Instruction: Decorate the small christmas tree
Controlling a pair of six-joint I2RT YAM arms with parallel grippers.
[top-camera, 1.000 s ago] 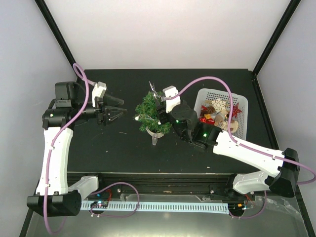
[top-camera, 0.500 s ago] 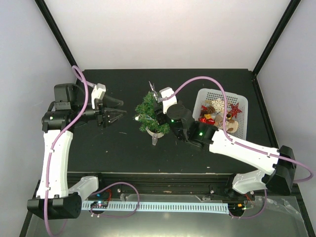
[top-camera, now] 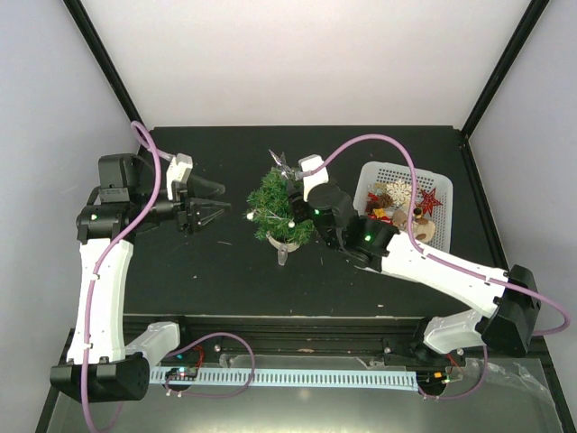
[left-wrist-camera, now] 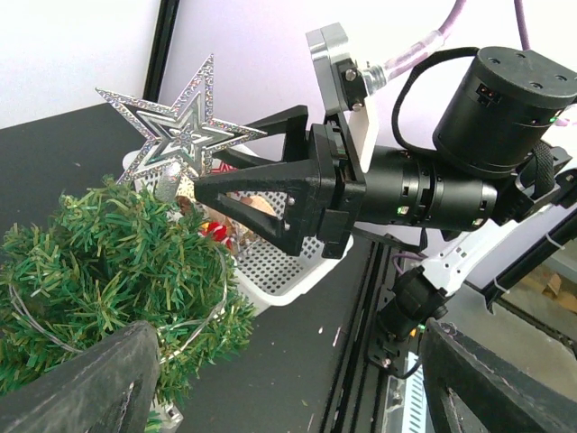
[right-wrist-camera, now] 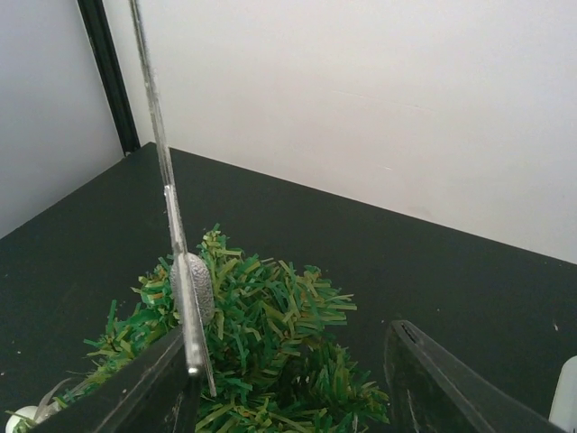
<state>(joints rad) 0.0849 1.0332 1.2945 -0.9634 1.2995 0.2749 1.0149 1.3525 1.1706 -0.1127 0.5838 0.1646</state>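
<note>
Black bench (top-camera: 225, 149), white walls. Small christmas tree (top-camera: 278, 216) stands upright mid-bench with a silver star (left-wrist-camera: 176, 126) on its tip. Right arm (top-camera: 424, 266) is nearer, its jaws spread wide and empty, flanking the treetop. Left arm (top-camera: 99, 271) has its jaws parted and empty, apart to the tree's left.

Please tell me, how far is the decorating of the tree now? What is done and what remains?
Done: the silver star stands on the tip of the small christmas tree. In hand: nothing; the right gripper is beside the star with jaws apart, and the left gripper is open. To do: the ornaments lie in the white basket, not yet hung.
</note>
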